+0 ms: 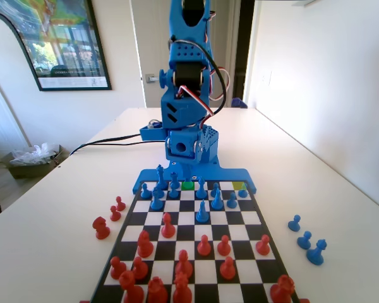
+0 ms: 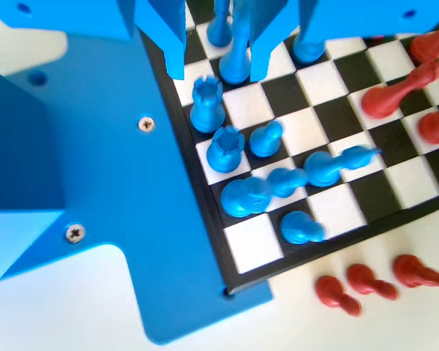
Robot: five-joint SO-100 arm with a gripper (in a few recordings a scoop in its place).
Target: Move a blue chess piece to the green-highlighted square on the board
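The board (image 1: 196, 240) lies flat on the desk (image 1: 316, 164), its far edge in the fixed view joined to my base, and the green-highlighted square (image 1: 188, 185) sits in that back row. In the wrist view my gripper (image 2: 216, 62) hangs spread over the crowded blue ranks, pinching nothing. The blue chess piece (image 2: 235, 51) stands between the jaws — stubby, solid blue, glossy. I judge it light, rigid and slick, so I'd pinch its narrow waist, low, to keep it upright.
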